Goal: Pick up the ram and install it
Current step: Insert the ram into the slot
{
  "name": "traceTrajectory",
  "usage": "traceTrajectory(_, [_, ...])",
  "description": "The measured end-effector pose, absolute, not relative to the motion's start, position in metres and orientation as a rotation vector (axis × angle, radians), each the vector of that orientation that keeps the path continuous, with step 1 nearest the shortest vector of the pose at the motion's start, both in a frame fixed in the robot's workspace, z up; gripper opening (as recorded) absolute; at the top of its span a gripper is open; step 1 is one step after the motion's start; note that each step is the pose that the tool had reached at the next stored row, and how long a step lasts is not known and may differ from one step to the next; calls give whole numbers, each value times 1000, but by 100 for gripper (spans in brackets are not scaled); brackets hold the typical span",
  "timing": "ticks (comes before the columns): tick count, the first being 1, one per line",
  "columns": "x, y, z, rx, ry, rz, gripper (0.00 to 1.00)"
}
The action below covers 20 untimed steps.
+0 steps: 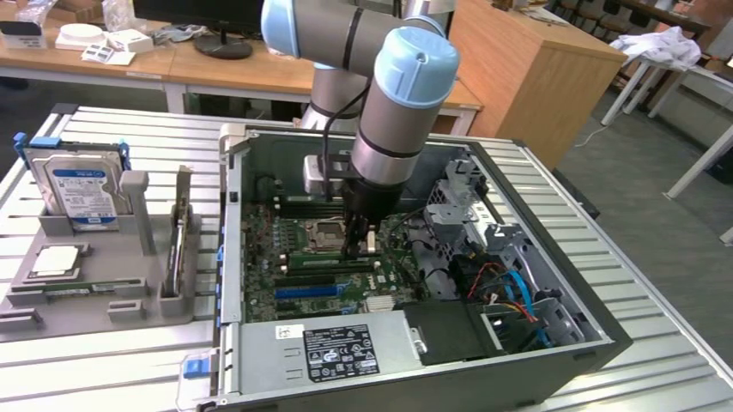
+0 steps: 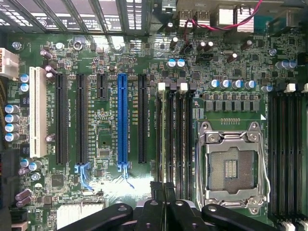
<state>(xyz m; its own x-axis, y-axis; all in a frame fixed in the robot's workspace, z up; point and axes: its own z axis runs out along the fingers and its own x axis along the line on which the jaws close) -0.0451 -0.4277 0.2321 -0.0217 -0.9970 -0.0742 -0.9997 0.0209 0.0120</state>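
- Claw [image 2: 163,188] first: the fingers are clenched tight together with the thin edge of a green stick between them. It hangs inside the open computer case [image 1: 572,343], low over the motherboard [image 2: 108,130].
- The ram [image 1: 86,291], as I read it, is the long thin green stick at the claw, by the case's memory slots. It is in the claw's fingers, already picked up and brought to the slot.
- Flat in its own recess looks deliberate: the other green stick, in the grey tray on the exterior view's left, probably sits at a known spot and angle, with its long edges free for a pinch.
- Just beyond it in the same tray, a hard drive [image 1: 81,193] stands upright in a bracket, likely parked the same way.
- The tray rests on the slatted metal worktop [image 1: 115,360], just beside the case, so the reach between them looks short.
- Over in the case, the wrist view has the fingertips above one end of the black memory slots [image 2: 175,139], where the ram now stands.
- Those slots lie between the blue expansion slot [image 2: 122,120] and the bare CPU socket [image 2: 231,166]. My guess is that closed fingers make a narrow shape in a crowded spot.
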Motion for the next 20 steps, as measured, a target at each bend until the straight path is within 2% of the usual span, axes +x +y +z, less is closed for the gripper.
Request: traceTrajectory(20, [-45,-427,231,-2165,2212,94,12])
